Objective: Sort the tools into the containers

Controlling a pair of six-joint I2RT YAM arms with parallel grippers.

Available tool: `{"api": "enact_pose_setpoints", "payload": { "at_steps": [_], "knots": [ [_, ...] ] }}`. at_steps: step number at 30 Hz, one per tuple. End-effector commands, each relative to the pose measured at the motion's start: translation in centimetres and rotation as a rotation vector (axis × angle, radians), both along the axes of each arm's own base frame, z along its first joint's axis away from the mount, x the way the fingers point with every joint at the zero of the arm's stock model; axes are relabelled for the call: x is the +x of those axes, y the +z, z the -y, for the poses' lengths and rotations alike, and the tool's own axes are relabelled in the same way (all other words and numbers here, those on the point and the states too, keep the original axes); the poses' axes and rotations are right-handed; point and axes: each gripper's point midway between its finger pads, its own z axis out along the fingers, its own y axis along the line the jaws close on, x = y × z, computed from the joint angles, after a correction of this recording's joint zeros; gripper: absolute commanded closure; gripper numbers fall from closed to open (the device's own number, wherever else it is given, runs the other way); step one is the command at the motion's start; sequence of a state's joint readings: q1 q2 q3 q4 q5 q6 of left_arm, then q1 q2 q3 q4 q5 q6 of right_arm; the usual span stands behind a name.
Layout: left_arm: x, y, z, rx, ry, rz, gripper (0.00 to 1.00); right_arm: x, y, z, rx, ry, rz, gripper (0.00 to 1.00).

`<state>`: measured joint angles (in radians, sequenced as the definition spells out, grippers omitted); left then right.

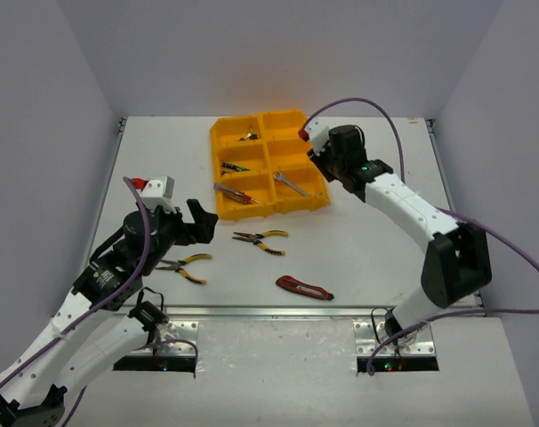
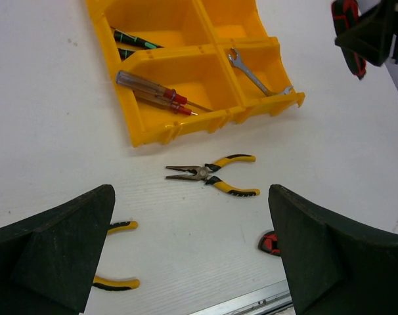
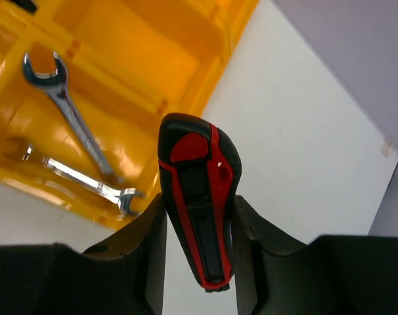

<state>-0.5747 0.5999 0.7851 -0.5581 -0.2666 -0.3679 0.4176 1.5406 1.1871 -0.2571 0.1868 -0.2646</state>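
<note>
My right gripper [image 3: 200, 213] is shut on a red-and-black utility knife [image 3: 198, 190], which stands up between the fingers. It is held in the air by the right edge of the yellow tray [image 1: 223, 206], beside the far right compartments [image 1: 307, 140]. The tray's near right compartment holds two silver wrenches [image 3: 66, 110]. Red-handled screwdrivers [image 2: 156, 94] lie in the near left one and a green-handled screwdriver [image 2: 134, 39] in the one behind. My left gripper [image 2: 192, 226] hangs wide open and empty above the table. Ahead of it lie yellow-black pliers [image 2: 212, 174].
A second pair of yellow-black pliers [image 1: 185, 265] lies by my left gripper, partly hidden behind its left finger in the wrist view. Another red utility knife [image 1: 303, 287] lies near the table's front edge. A small dark tool [image 1: 249, 136] sits in the far left compartment.
</note>
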Motion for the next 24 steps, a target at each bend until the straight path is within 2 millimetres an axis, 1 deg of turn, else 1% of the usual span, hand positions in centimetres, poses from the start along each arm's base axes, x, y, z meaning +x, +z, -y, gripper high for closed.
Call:
{"api": "enact_pose_setpoints", "payload": {
  "at_steps": [1, 2, 3, 5, 6, 7, 10, 11, 12, 14, 16, 18, 20, 21, 23, 24],
  "knots": [
    [0.5, 0.8, -0.4, -0.018, 0.035, 0.038, 0.00, 8.1, 5.2, -5.3, -0.161, 0.301, 0.307, 1.00],
    [0.5, 0.7, -0.4, -0.017, 0.037, 0.037, 0.00, 9.1, 5.8, -6.5, -0.161, 0.344, 0.356, 1.00],
    [0.5, 0.6, -0.4, -0.017, 0.034, 0.036, 0.00, 9.9, 4.8, -7.6, -0.164, 0.389, 0.359, 1.00],
    [0.6, 0.4, -0.3, -0.012, 0.033, 0.027, 0.00, 11.6, 4.9, -9.6, -0.142, 0.451, 0.395, 1.00],
    [0.7, 0.2, -0.3, -0.007, 0.035, 0.021, 0.00, 12.5, 5.7, -10.3, -0.133, 0.466, 0.419, 1.00],
    [0.8, 0.1, -0.2, -0.004, 0.035, 0.016, 0.00, 13.2, 5.9, -10.9, -0.131, 0.485, 0.439, 1.00],
    [0.8, 0.0, -0.2, -0.001, 0.036, 0.010, 0.00, 14.8, 5.0, -12.7, -0.124, 0.540, 0.469, 1.00],
    [0.8, 0.0, -0.2, -0.001, 0.036, 0.010, 0.00, 15.3, 4.2, -13.1, -0.124, 0.554, 0.458, 1.00],
    [0.8, 0.0, -0.3, -0.002, 0.037, 0.012, 0.00, 16.6, 3.6, -13.9, -0.118, 0.559, 0.446, 1.00],
    [0.7, 0.1, -0.2, -0.006, 0.035, 0.016, 0.00, 16.9, 2.4, -14.3, -0.111, 0.569, 0.407, 1.00],
    [0.6, 0.3, -0.3, -0.010, 0.035, 0.023, 0.00, 16.7, 1.4, -14.8, -0.079, 0.582, 0.377, 0.95],
    [0.5, 0.5, -0.3, -0.015, 0.034, 0.031, 0.00, 16.1, 1.1, -15.0, -0.055, 0.588, 0.362, 0.89],
    [0.5, 0.7, -0.4, -0.020, 0.034, 0.037, 0.00, 15.5, 0.7, -14.8, -0.046, 0.582, 0.348, 0.84],
    [0.4, 0.7, -0.4, -0.022, 0.034, 0.040, 0.00, 15.1, 0.1, -14.4, -0.049, 0.574, 0.335, 0.83],
    [0.4, 0.8, -0.5, -0.023, 0.036, 0.043, 0.00, 14.5, 0.2, -13.9, -0.058, 0.563, 0.329, 0.82],
    [0.4, 0.8, -0.5, -0.024, 0.035, 0.044, 0.00, 14.3, 0.5, -13.7, -0.058, 0.562, 0.332, 0.76]
  ]
}}
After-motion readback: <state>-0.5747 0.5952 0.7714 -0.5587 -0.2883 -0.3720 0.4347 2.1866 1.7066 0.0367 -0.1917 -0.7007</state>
